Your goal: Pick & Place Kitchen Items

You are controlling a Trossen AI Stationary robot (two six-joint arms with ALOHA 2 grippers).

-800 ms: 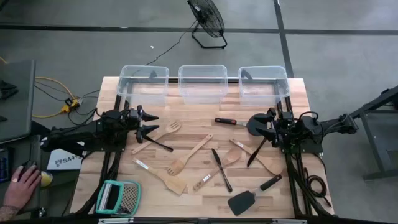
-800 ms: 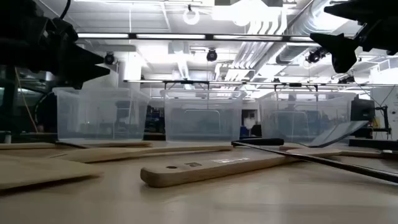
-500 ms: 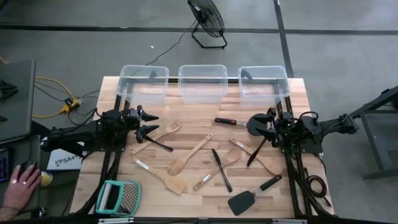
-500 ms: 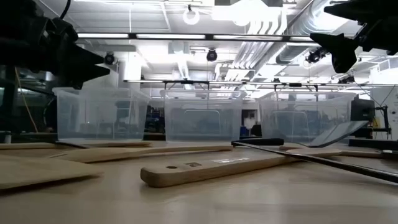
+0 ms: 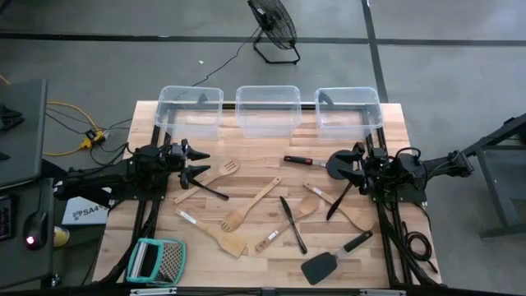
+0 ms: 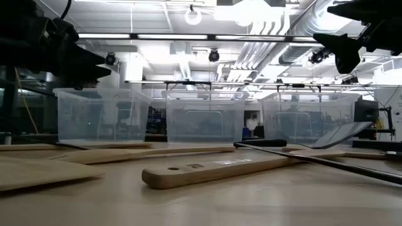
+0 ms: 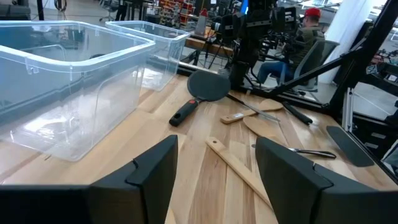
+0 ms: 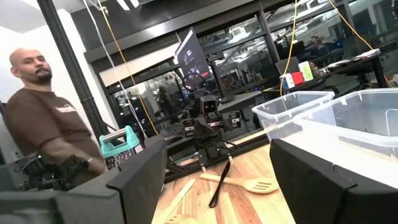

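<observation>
Utensils: about a dozen long-handled kitchen items lie loose on my pale butcher-block table (image 5: 123, 238), all in the middle band, none yet in the three clear plastic bins (image 5: 267, 108) along the far edge.
Left pincer: my left gripper (image 5: 197, 163) hovers above the left part of the table with its two dark fingers (image 7: 155, 167) spread apart and nothing between them.
Nearest pick on the left: a thin black utensil (image 5: 207, 189) lies just beside my open fingertips, next to a pale wooden slotted fork (image 5: 215, 175) whose handle runs toward me.
Left near corner: the teal-framed flat grater (image 5: 156, 261) lies well apart from the utensils; I leave it be.
Centre: a pale wooden spoon (image 5: 251, 204), a wooden spatula (image 5: 220, 234) and a long black utensil (image 5: 292, 224) overlap or nearly touch, so these are poorer first picks.
Right of centre: a black round flat turner with a red-marked handle (image 5: 306, 161) lies toward the far side; a black flat turner (image 5: 329, 259) lies at the near edge.
Right pincer: my right gripper (image 5: 355, 168) waits over the right side, its fingers (image 8: 146, 168) apart and empty.
Doing it well: I judge the step is choosing a first grasp. I should take the black handle nearest my left fingers, close across its narrow width, lift level, then carry it to the nearest bin.
</observation>
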